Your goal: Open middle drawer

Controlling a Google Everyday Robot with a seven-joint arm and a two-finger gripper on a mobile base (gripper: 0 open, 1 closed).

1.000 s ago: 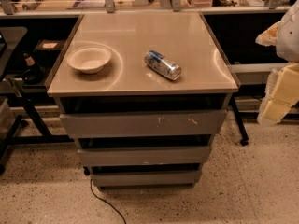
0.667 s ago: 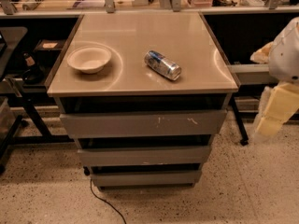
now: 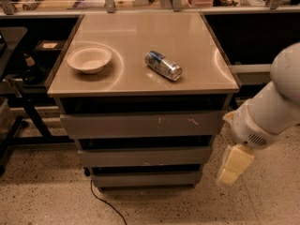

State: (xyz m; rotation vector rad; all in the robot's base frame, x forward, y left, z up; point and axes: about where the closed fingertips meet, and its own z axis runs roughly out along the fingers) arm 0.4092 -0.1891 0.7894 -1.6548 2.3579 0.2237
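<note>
The middle drawer [image 3: 145,156] is a plain grey front, second of three in a grey cabinet, and it is closed. Above it is the larger front with white scratch marks [image 3: 140,124]. Below it is the shortest front [image 3: 146,178]. My gripper [image 3: 233,166] is a cream-coloured piece hanging from the white arm [image 3: 272,107], pointing down. It is just right of the cabinet's front right corner, level with the middle and lowest fronts. It touches nothing.
On the cabinet top [image 3: 140,32] lie a white bowl [image 3: 89,58] and a can on its side [image 3: 162,65]. A black cable [image 3: 105,203] trails on the floor in front. A dark stand [image 3: 18,93] is at the left. A shelf runs behind.
My arm has swung left and down, bringing the gripper from the far right edge to beside the cabinet's lower right corner. The drawers, bowl and can have not moved.
</note>
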